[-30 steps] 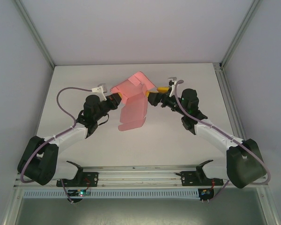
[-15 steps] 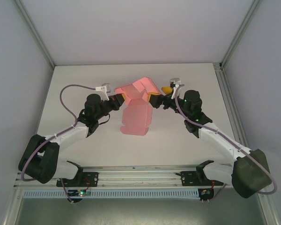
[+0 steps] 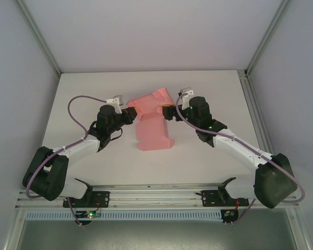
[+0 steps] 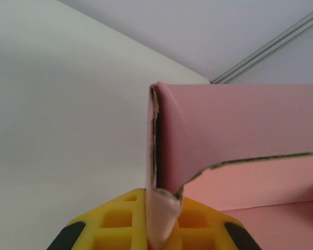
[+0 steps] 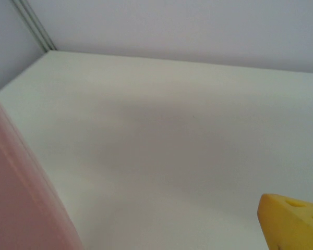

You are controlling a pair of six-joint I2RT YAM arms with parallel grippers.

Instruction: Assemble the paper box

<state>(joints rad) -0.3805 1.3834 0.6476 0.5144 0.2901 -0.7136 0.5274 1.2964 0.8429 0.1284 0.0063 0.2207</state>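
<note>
1. Centrally on the white worktop [image 3: 208, 156], the pink paper box [image 3: 154, 122] is a partly folded sheet, its far part raised between the two arms and a long panel reaching toward the near edge.
2. The left tool [image 3: 129, 113] is clamped on the box's left edge. In the left wrist view its yellow fingers [image 4: 120, 219] pinch an upright doubled fold of card [image 4: 224, 130].
3. The right tool [image 3: 169, 111] sits just beside the box's right edge, jaws wide apart. Its wrist view shows one yellow finger [image 5: 295, 221] at lower right and pink card [image 5: 21, 198] at far left.
4. Whether the right tool touches the card cannot be told.
</note>
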